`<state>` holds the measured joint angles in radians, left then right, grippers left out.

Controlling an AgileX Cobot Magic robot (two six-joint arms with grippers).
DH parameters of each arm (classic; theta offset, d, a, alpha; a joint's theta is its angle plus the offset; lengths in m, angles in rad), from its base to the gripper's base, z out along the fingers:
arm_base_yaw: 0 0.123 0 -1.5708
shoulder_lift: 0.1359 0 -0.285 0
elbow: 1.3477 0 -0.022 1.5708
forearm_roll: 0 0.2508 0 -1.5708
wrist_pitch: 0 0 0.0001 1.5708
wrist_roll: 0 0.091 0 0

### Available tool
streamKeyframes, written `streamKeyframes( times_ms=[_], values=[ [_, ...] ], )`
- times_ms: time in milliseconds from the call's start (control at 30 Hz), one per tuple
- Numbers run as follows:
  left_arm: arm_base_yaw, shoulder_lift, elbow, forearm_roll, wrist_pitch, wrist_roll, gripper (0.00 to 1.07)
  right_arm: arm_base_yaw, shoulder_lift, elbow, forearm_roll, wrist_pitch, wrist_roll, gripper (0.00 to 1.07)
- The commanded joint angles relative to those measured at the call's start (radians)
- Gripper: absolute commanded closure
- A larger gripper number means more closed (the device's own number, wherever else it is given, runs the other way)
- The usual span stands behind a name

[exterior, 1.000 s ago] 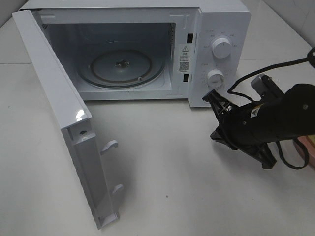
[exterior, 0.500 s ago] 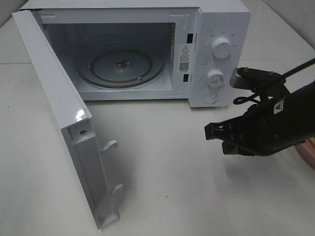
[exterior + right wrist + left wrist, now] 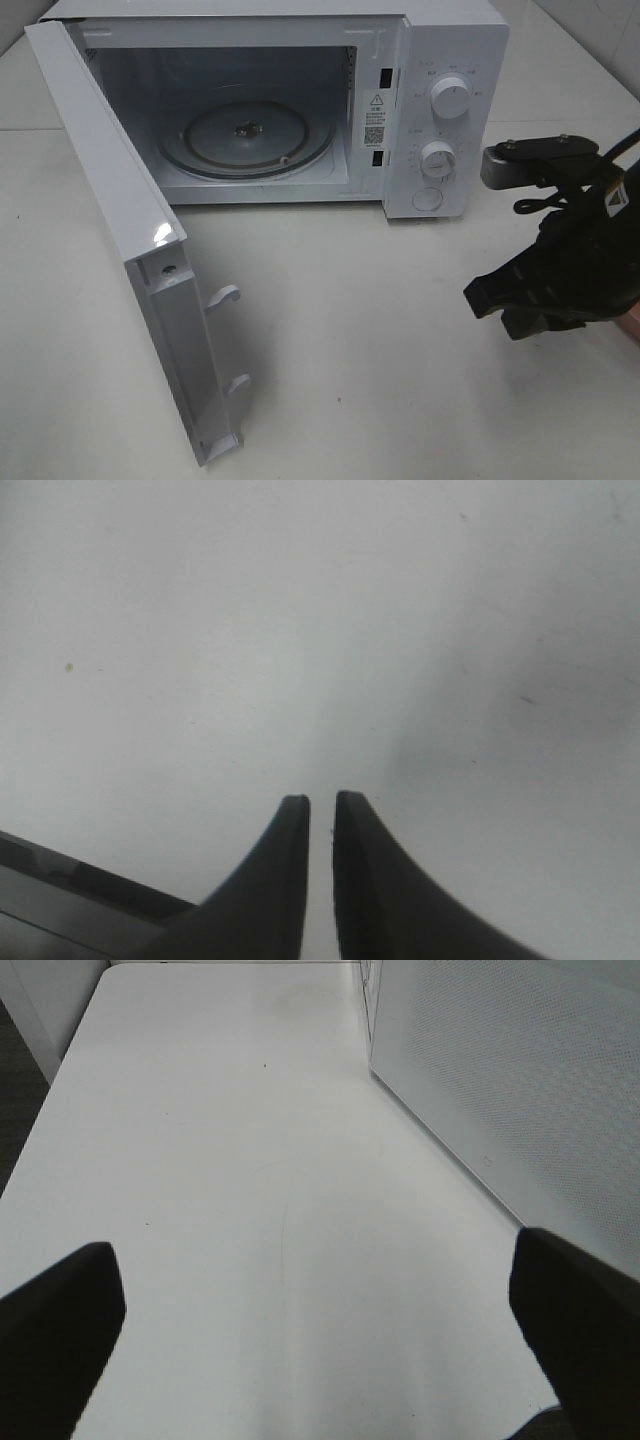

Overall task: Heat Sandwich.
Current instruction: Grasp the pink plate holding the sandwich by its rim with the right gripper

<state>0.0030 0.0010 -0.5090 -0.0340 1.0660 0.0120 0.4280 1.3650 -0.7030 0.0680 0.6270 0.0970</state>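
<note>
right gripper [image 3: 480,297]: jaws parted by only a thin slit, nothing between them; the wrist view [image 3: 320,805] shows just pale surface past the tips.
left gripper [image 3: 312,1260]: jaws spread wide and holding nothing; it is outside the high view.
sandwich: in none of the views, so I cannot tell where it lies.
table [image 3: 360,350]: bare white top under and ahead of the right gripper's tips, the widest free stretch in the scene.
microwave [image 3: 440,60]: its control-panel corner stands near the right gripper, off to one side of the tips and apart from them.
knobs: upper [image 3: 450,97] and lower [image 3: 437,158], both on the panel face nearest the right gripper.
door [image 3: 110,200]: swung fully open, well apart from the right gripper across the bare top, its free edge jutting toward the table's front.
latch hooks [image 3: 225,296]: stick out of the door's inner edge, pointing toward the right gripper's side.
cavity: open-fronted, with the glass turntable [image 3: 245,140] bare inside.
door by the left gripper: the perforated panel [image 3: 520,1090] rises just beside one finger, with open table ahead of the other.
right arm pose: its black body slants low over the table, tips aimed toward the table's middle, with the grey wrist camera [image 3: 525,160] riding above.
</note>
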Motion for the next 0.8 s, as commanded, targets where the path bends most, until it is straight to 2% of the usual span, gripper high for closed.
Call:
streamKeyframes(
  times_ms=[33, 233, 267, 400, 433, 567, 667, 700, 733, 800],
  values=[
    [-0.005, 0.0, -0.008, -0.001, 0.007, 0.001, 0.07, -0.051, -0.009, -0.032, -0.054, 0.058, -0.013, 0.94],
    [-0.005, 0.0, -0.008, -0.001, 0.007, 0.001, 0.07, -0.143, -0.009, -0.06, -0.111, 0.062, -0.013, 0.92],
    [-0.005, 0.0, -0.008, -0.001, 0.007, 0.001, 0.07, -0.187, -0.009, -0.066, -0.135, 0.056, -0.013, 0.91],
    [-0.005, 0.0, -0.008, -0.001, 0.007, 0.001, 0.07, -0.252, -0.009, -0.069, -0.171, 0.041, -0.013, 0.9],
    [-0.005, 0.0, -0.008, -0.001, 0.007, 0.001, 0.07, -0.295, -0.009, -0.069, -0.19, 0.027, -0.014, 0.89],
    [-0.005, 0.0, -0.008, -0.001, 0.007, 0.001, 0.07, -0.334, -0.009, -0.069, -0.207, 0.021, -0.014, 0.84],
    [-0.005, 0.0, -0.008, -0.001, 0.007, 0.001, 0.07, -0.353, -0.009, -0.069, -0.211, 0.016, -0.014, 0.62],
    [-0.005, 0.0, -0.008, -0.001, 0.007, 0.001, 0.07, -0.353, -0.009, -0.069, -0.211, 0.016, -0.014, 0.62],
    [-0.005, 0.0, -0.008, -0.001, 0.007, 0.001, 0.07, -0.359, -0.009, -0.069, -0.217, 0.011, -0.014, 0.44],
    [-0.005, 0.0, -0.008, -0.001, 0.007, 0.001, 0.07, -0.359, -0.009, -0.069, -0.225, 0.003, -0.014, 0.26]
  ],
)
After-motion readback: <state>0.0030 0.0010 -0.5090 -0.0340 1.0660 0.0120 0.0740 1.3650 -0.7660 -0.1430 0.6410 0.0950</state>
